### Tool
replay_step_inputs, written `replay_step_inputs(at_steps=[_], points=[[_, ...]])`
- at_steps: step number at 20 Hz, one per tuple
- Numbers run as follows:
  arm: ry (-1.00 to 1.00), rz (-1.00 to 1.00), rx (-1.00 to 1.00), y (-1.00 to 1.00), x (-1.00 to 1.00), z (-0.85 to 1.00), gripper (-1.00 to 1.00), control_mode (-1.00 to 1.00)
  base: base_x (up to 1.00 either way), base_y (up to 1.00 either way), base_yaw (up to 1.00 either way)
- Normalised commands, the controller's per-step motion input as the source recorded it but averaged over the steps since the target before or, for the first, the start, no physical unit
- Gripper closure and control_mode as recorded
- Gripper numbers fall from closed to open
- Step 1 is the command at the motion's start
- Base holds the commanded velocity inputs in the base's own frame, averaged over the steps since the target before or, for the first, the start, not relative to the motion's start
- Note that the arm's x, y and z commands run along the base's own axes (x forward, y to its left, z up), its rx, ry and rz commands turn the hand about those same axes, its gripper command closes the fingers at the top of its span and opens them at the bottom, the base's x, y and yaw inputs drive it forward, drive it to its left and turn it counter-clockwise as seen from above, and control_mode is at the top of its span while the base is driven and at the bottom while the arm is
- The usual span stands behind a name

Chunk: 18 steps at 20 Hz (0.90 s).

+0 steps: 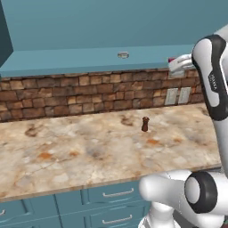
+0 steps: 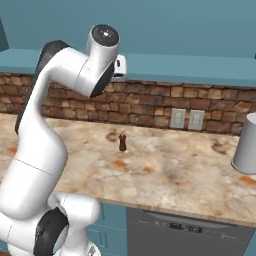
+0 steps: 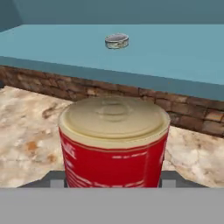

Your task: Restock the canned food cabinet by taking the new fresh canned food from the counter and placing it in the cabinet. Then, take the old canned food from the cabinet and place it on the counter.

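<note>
Red-and-white can (image 3: 113, 144) sits pinched in your claw (image 3: 113, 181), raised at cabinet (image 1: 67, 62) shelf edge, above tabletop (image 1: 89, 147). Silver tin (image 1: 123, 55) lies on shelf floor, well behind can. Pepper mill (image 1: 145, 124) stands on tabletop below.

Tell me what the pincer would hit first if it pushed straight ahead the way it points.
Probably the cabinet shelf's front edge; depth is unclear. The pincer is shut on the old canned food.
</note>
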Motion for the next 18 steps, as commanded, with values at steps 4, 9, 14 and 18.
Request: replay_step_inputs(at_steps=[4, 9, 14, 18], points=[[0.29, 0.52, 0.09, 0.4, -0.92, -1.0, 1.0, -1.0, 0.0, 0.0, 0.0], [0.09, 0.38, 0.0, 0.9, 0.29, -1.0, 1.0, -1.0, 0.0, 0.0, 0.0], [0.1, 0.3, 0.09, 1.0, 0.99, -1.0, 1.0, -1.0, 0.0, 0.0, 0.0], [0.04, 0.35, 0.04, 1.0, 0.53, -1.0, 1.0, -1.0, 0.0, 0.0, 0.0]])
